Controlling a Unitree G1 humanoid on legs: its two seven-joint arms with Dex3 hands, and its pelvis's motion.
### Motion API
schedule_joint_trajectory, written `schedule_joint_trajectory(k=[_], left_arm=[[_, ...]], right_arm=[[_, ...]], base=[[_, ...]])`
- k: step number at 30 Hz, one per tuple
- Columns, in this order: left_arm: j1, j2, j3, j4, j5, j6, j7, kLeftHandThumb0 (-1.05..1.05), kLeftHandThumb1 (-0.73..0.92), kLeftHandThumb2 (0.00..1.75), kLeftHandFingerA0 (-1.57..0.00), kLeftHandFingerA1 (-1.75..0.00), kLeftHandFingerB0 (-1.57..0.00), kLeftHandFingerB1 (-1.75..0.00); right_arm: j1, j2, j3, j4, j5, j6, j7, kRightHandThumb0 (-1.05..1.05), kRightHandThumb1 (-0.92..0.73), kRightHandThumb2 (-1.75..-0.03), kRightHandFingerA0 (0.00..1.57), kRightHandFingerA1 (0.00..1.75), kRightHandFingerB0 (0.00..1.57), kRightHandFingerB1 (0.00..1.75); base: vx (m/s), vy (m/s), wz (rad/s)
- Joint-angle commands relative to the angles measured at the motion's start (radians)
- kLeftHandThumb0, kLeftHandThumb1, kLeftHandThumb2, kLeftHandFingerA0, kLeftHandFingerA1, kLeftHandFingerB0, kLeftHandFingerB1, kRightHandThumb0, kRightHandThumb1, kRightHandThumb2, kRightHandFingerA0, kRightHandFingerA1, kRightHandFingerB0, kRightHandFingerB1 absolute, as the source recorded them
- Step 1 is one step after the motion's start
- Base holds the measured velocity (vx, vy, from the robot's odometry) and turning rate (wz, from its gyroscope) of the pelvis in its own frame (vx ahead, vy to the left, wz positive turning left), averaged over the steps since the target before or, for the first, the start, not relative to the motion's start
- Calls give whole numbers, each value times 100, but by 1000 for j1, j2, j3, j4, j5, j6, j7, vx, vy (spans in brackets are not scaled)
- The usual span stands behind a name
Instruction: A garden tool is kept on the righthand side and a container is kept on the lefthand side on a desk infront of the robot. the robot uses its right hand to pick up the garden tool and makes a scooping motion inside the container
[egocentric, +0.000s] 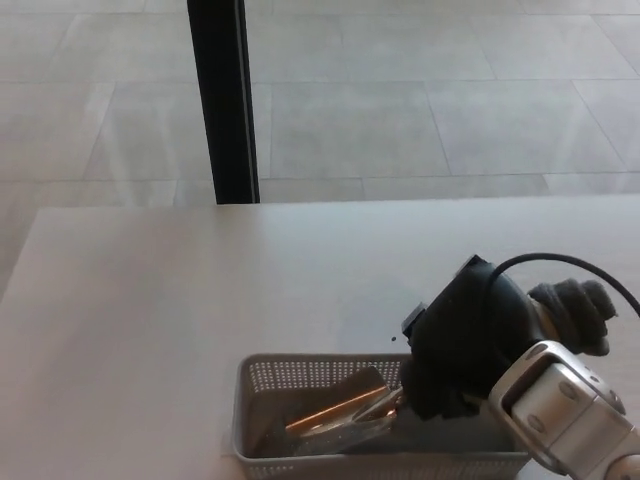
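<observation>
A grey perforated container (300, 378) sits at the near edge of the pale desk (200, 290). My right hand (465, 335) reaches over the container's right half from the right. It is shut on the garden tool (335, 412), a metal trowel with a copper-coloured shaft. The tool's blade lies low inside the container, pointing left. The hand hides the tool's handle and the container's right end. My left hand is out of the picture.
A black vertical post (225, 100) stands beyond the desk's far edge at the left. Grey floor tiles (420, 110) lie behind the desk. A small dark speck (393, 338) marks the desk just behind the container.
</observation>
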Motion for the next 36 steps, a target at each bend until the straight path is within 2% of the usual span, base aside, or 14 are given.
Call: schedule_joint_trajectory(k=[1, 5, 10, 11, 15, 18, 19, 21, 23, 24, 26, 32, 35, 36], left_arm=[[7, 4, -1, 0, 3, -8, -4, -53, 64, 59, -57, -63, -59, -52], [16, 5, -3, 1, 2, -11, -1, -52, 62, 59, -58, -67, -62, -54], [19, 3, 1, 4, -1, -9, 2, -52, 63, 59, -58, -66, -62, -54], [18, 2, 4, 3, -4, -7, 5, -51, 62, 59, -61, -67, -62, -54], [13, 1, 6, 11, -2, -9, 13, -51, 63, 59, -64, -67, -64, -53], [13, 5, 8, 7, -6, -5, 6, -53, 62, 59, -60, -66, -63, -54], [16, 9, 4, 1, -4, -3, 3, -52, 63, 59, -59, -65, -61, -53], [21, 11, 1, -3, -1, -3, 0, -52, 64, 59, -59, -66, -59, -52], [25, 10, 6, -2, -6, -5, 1, -53, 63, 59, -58, -68, -59, -53], [28, 12, 7, -1, -5, -8, 2, -52, 63, 59, -59, -66, -58, -51], [28, 12, 9, 6, -5, -10, 6, -53, 63, 59, -62, -67, -60, -52], [44, 17, 18, -4, -16, -11, 0, -53, 63, 59, -60, -68, -55, -52], [53, 20, 18, -14, -18, -9, -10, -52, 64, 59, -59, -69, -54, -53], [53, 20, 20, -11, -19, -8, -11, -53, 63, 59, -60, -69, -56, -53]], right_arm=[[29, 4, 20, -26, -8, -40, 10, -44, -65, -83, 104, 175, 70, 148], [60, 26, 31, -20, -20, -20, -1, -47, -69, -83, 105, 175, 75, 137], [104, 95, -84, -11, 120, 46, -17, -45, -75, -95, 108, 175, 73, 160], [111, 101, -115, -6, 161, 41, -37, -39, -69, -106, 107, 175, 74, 127], [161, 118, -276, 19, 348, 26, -161, -39, -58, -96, 98, 175, 71, 145], [183, 128, -341, 27, 394, 16, -216, -38, -62, -88, 95, 175, 72, 122], [190, 125, -374, 30, 418, 5, -248, -36, -54, -97, 118, 175, 65, 139], [195, 123, -401, 40, 442, -24, -298, -33, -54, -91, 94, 175, 69, 142], [195, 122, -446, 40, 481, -38, -309, -33, -58, -96, 94, 175, 75, 119], [191, 119, -465, 38, 496, -43, -307, -33, -61, -95, 94, 175, 76, 87], [180, 107, -503, 24, 525, -53, -290, -31, -61, -100, 90, 175, 65, 138], [97, 75, -633, -3, 613, -67, -267, -24, -55, -97, 86, 175, 57, 171], [54, 63, -680, 1, 642, -78, -267, -25, -51, -99, 86, 175, 62, 165], [37, 59, -698, 6, 651, -84, -281, -25, -53, -88, 90, 175, 74, 106]], base=[[0, 0, 0], [0, 0, 0], [0, 0, 0], [0, 0, 0], [0, 0, 0], [0, 0, 0], [0, 0, 0], [0, 0, 0], [0, 0, 0], [0, 0, 0], [0, 0, 0], [0, 0, 0], [0, 0, 0], [0, 0, 0]])
